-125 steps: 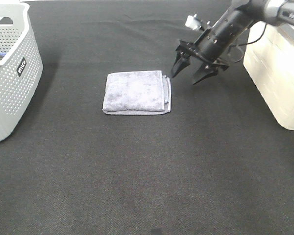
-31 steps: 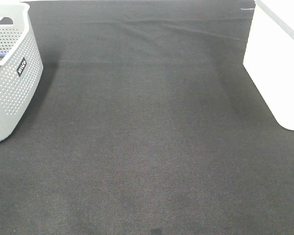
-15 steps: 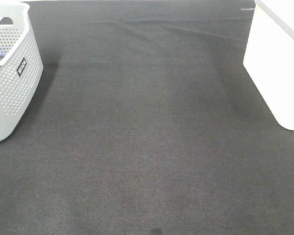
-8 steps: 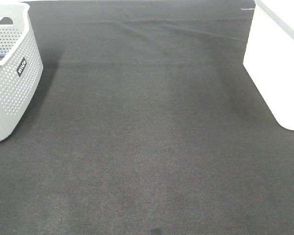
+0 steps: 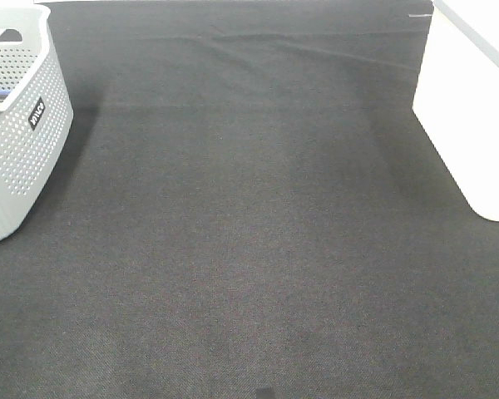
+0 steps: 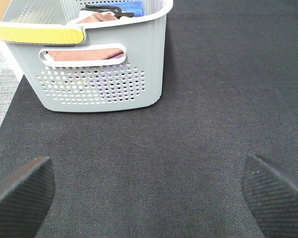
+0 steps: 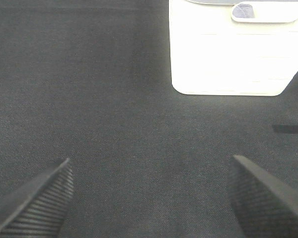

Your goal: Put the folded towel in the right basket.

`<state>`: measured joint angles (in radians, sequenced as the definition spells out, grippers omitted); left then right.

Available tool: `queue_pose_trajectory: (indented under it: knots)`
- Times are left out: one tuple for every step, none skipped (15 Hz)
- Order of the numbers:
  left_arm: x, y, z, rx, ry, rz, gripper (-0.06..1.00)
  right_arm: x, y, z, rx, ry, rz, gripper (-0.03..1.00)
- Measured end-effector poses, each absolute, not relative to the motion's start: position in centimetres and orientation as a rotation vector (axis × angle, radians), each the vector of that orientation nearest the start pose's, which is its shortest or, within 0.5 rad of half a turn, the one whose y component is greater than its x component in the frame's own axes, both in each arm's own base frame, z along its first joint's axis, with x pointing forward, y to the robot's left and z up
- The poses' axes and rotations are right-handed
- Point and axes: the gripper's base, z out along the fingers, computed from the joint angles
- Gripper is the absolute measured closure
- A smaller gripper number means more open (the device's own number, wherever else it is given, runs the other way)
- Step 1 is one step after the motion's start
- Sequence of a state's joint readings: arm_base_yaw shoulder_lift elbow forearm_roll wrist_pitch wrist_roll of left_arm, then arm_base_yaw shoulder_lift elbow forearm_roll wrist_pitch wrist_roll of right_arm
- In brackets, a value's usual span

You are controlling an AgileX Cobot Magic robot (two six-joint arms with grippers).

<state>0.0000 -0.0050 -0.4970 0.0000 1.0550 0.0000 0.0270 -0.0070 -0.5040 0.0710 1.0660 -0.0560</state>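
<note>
The right pincer (image 7: 149, 198) is wide apart and holds nothing. Straight ahead of it stands the white basket (image 7: 228, 54). A bit of purple cloth (image 7: 245, 10) peeks through the basket's handle hole, likely the towel, so it seems to be inside already.

Lavender towel (image 7: 244, 10) shows through the white right basket's (image 7: 228, 54) handle slot.

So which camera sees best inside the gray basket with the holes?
The left wrist view: it looks into the gray basket, showing folded pink and blue cloths. The exterior high view shows its perforated side and only a bit of its inside at the edge. The right wrist view shows only the white basket.
</note>
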Motion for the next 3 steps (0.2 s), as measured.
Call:
queue_pose_trajectory:
  knots:
    - [-0.51,0.00,27.69,0.000,2.037,0.000,-0.03,-0.69,0.55,27.81,-0.088,2.035,0.067,0.17]
    - [-0.51,0.00,27.69,0.000,2.037,0.000,-0.03,-0.69,0.55,27.81,-0.088,2.035,0.067,0.17]
    - [-0.51,0.00,27.69,0.000,2.037,0.000,-0.03,-0.69,0.55,27.81,-0.088,2.035,0.067,0.17]
